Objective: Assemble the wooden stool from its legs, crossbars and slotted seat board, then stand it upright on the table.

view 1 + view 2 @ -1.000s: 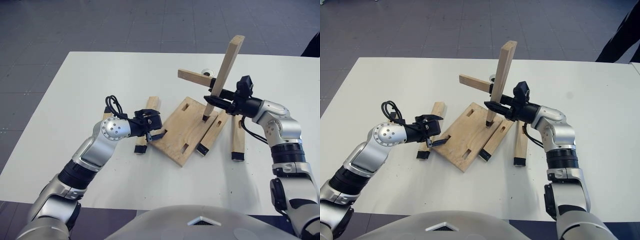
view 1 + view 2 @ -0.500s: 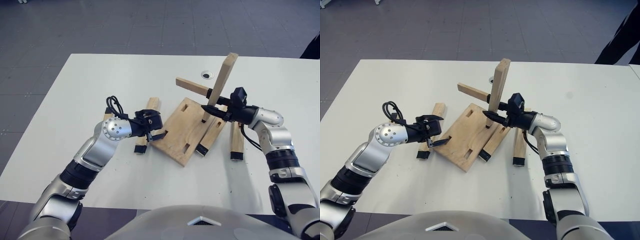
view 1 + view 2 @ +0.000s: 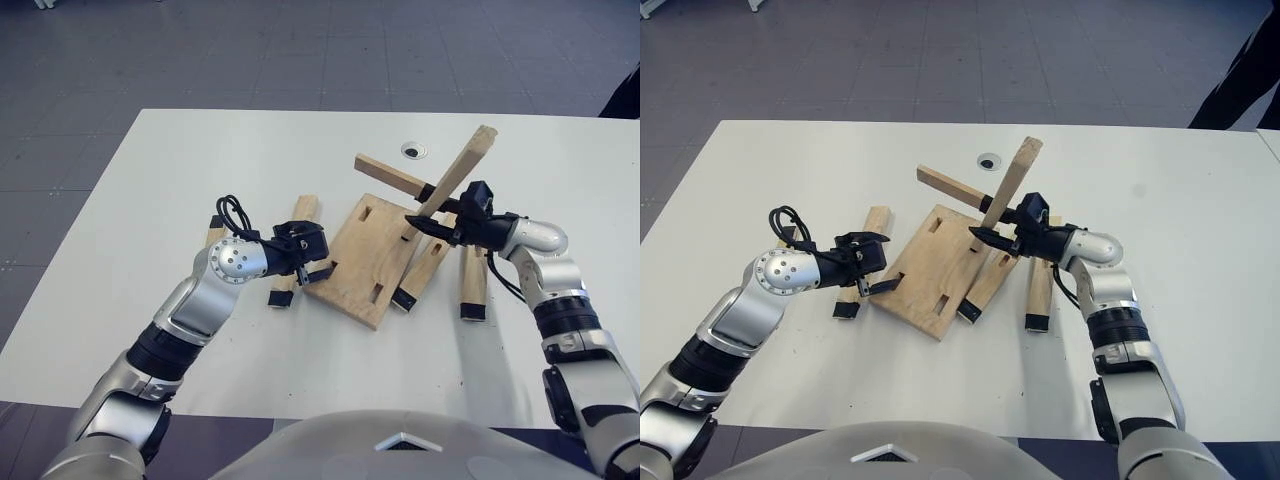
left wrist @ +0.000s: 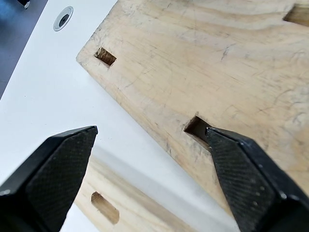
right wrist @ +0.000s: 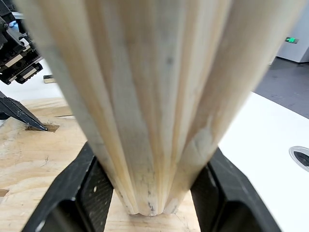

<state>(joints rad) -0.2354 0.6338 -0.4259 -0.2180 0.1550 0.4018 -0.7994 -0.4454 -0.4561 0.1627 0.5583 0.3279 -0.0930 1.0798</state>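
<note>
Right gripper (image 3: 412, 222) clamps a tilted leg (image 3: 455, 178), foot at the seat board's (image 3: 355, 268) two o'clock, left gripper (image 3: 318, 270) open at nine; next, probably straighten it and seat it.

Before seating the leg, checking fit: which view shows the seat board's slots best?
Left wrist view: slots close up. Eye views show the seat board whole, slots small; right wrist view, a patch under the leg.

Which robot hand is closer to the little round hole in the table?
Right. The right hand, shut on a tilted wooden leg, is a little nearer the robot than the hole. The left hand sits open at the seat board's left edge, farther from it.
</note>
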